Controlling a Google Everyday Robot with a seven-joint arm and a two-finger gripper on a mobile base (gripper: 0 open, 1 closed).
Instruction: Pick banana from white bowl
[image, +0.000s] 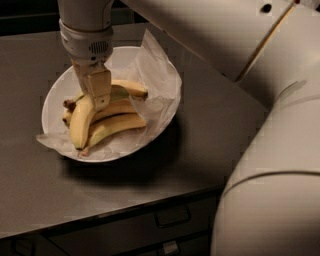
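camera view. the gripper (97, 92) hangs from the arm (200, 35) in the upper left of the frame, lowered into the white bowl (52, 97), which sits on a dark table (215, 115) and is lined with crinkled paper (160, 75). the banana (79, 125) lies in the left half of the bowl, directly beneath and to the lower left of the gripper. its long axis curves from a brown stem at the upper left down to a tip near the bowl's lower left rim, and its upper bend passes under the gripper. straighter bananas (117, 125) lie just beside it on the right. the gripper is clamped on the banana. the arm's bulk is cut off at the right edge.
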